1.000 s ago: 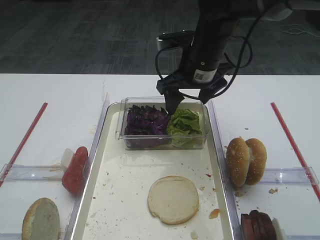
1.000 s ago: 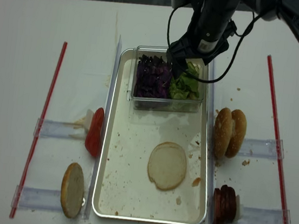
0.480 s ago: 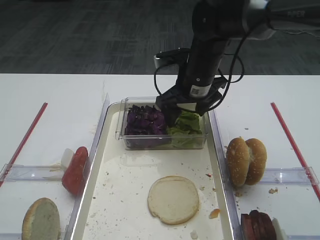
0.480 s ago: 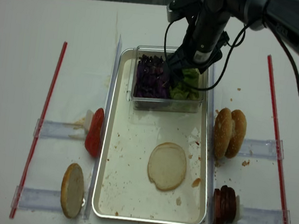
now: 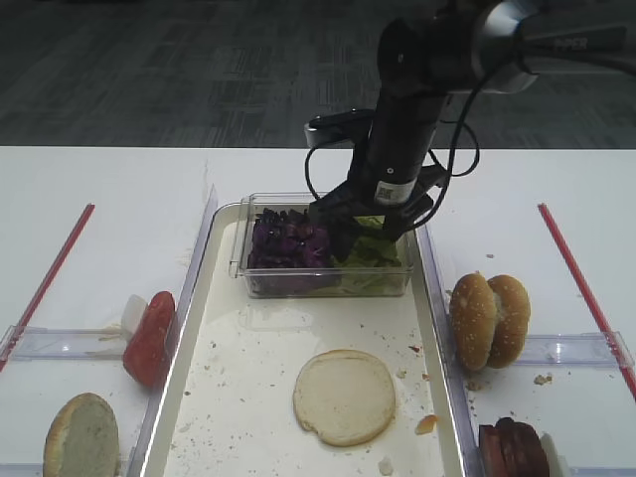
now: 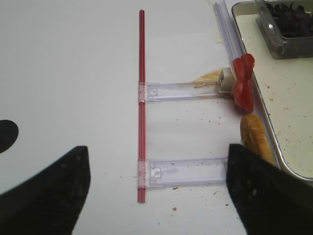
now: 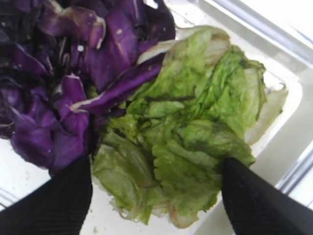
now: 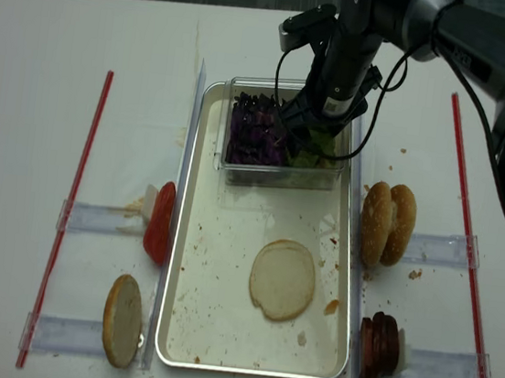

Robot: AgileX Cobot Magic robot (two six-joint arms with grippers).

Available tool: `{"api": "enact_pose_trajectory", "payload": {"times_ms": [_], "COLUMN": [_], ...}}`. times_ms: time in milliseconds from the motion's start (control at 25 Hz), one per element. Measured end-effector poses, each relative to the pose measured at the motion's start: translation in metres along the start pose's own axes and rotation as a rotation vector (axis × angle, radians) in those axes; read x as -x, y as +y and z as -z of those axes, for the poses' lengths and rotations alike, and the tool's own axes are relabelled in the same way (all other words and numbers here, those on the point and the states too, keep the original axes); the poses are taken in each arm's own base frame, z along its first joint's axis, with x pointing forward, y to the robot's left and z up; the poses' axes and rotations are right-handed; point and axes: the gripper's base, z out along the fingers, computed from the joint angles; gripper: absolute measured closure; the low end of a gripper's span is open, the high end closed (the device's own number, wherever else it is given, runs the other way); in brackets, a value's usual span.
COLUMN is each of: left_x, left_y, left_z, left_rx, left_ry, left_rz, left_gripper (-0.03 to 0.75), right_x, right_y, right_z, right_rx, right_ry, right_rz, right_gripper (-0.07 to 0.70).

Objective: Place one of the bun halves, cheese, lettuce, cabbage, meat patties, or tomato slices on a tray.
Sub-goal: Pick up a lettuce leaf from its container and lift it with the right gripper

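Observation:
The lettuce [image 7: 195, 132] lies in the right half of a clear box, beside the purple cabbage [image 7: 54, 73]. My right gripper [image 7: 154, 171] is down inside that box [image 5: 363, 231], open, one black finger on each side of the lettuce clump; the leaf edge touches the right finger. Seen from above, the lettuce [image 8: 312, 152] is mostly hidden by the arm. The cream tray [image 5: 238, 397] holds the box and one bun half [image 5: 344, 396], cut face up. My left gripper [image 6: 156, 156] hangs open over bare table left of the tray, nothing between its fingers.
The clear plastic box [image 5: 323, 283] sits at the tray's far end. Tomato slices [image 5: 149, 338] and a bun half [image 5: 81, 435] stand in holders left of the tray. Two bun halves [image 5: 489, 320] and meat patties [image 5: 512, 447] stand on the right. Red strips [image 5: 50, 278] border both sides.
My right gripper has come down from above the box into its lettuce side, and its fingers have drawn slightly closer around the clump. The left arm has not visibly moved.

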Motion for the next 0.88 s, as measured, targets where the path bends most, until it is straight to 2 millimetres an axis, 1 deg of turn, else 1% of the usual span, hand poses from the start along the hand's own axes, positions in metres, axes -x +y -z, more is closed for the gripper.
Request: {"api": "enact_pose_trajectory", "payload": {"times_ms": [280,400,520,720,760,800,880], "left_x": [0.0,0.0,0.0,0.0,0.0,0.0,0.0], "left_y": [0.0,0.0,0.0,0.0,0.0,0.0,0.0], "left_z": [0.0,0.0,0.0,0.0,0.0,0.0,0.0], "left_rx": [0.0,0.0,0.0,0.0,0.0,0.0,0.0], "left_ry": [0.0,0.0,0.0,0.0,0.0,0.0,0.0], "left_rz": [0.0,0.0,0.0,0.0,0.0,0.0,0.0], "left_gripper": [0.153,0.153,0.153,0.153,0.153,0.153,0.153], "right_x": [0.0,-0.001,-0.001,-0.001,-0.001,-0.001,-0.001], "right_y": [-0.001,-0.001,-0.002,-0.003,-0.003,-0.003,-0.003], "right_z": [-0.013,-0.015,-0.016,-0.016,-0.016,-0.016,-0.016], "right_rx": [0.008,0.007,-0.001,-0.015,-0.015,-0.015,-0.015], "right_ry": [0.02,0.024,0.028,0.031,0.031,0.031,0.031], "right_rz": [-0.001,0.0,0.005,0.012,0.012,0.012,0.012], "right_gripper": [0.059,0.109,0.223,0.524,0.561,0.577,0.588]}}
